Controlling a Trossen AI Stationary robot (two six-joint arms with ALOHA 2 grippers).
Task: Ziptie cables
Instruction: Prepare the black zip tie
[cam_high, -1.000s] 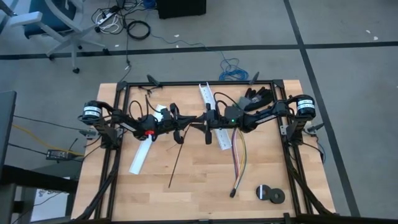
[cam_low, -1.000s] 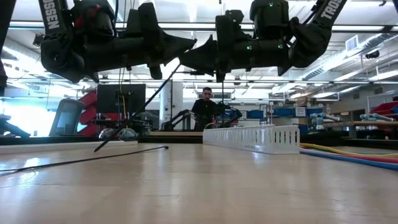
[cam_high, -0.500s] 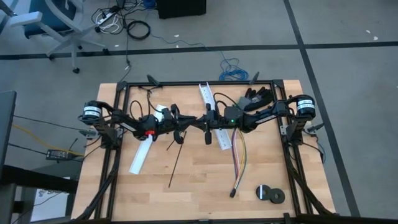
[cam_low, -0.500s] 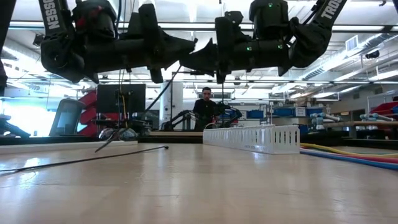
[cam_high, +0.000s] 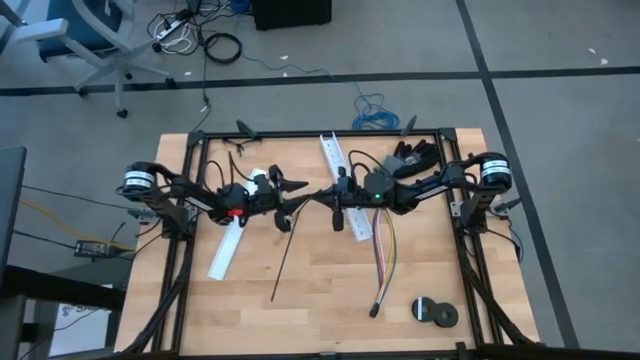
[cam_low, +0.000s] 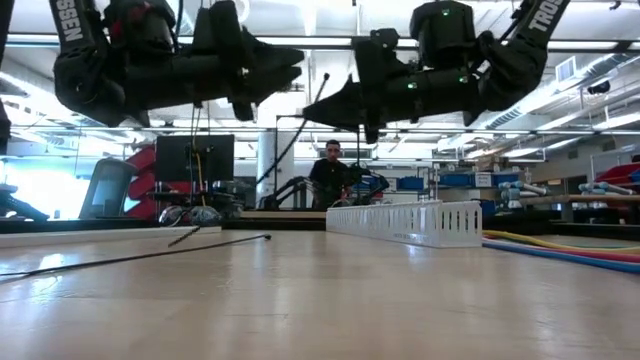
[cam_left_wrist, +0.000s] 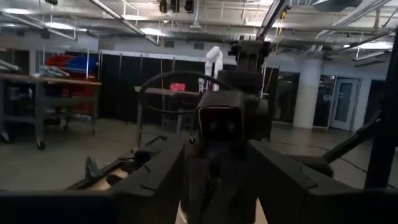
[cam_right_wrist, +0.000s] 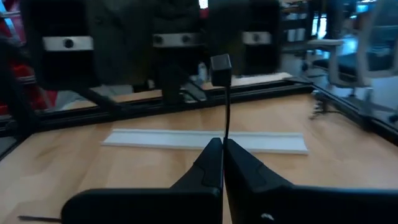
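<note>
Since a second ago our left gripper (cam_high: 300, 190) has drawn back and spread its jaws, letting go of the ziptie (cam_right_wrist: 225, 106), a thin stiff black strip with a small square head. Our right gripper (cam_high: 322, 196) now pinches it alone, jaws pressed together, above the middle of the wooden surface (cam_high: 320, 290). The cables (cam_high: 384, 258), thin coloured wires, lie beside the white slotted channel (cam_high: 345, 186); another ziptie (cam_high: 282, 262) lies flat nearby.

The left pincer (cam_high: 290, 191) has opened and drawn back — the ziptie (cam_right_wrist: 222, 106) now sits clamped in the right pincer (cam_high: 327, 196).
</note>
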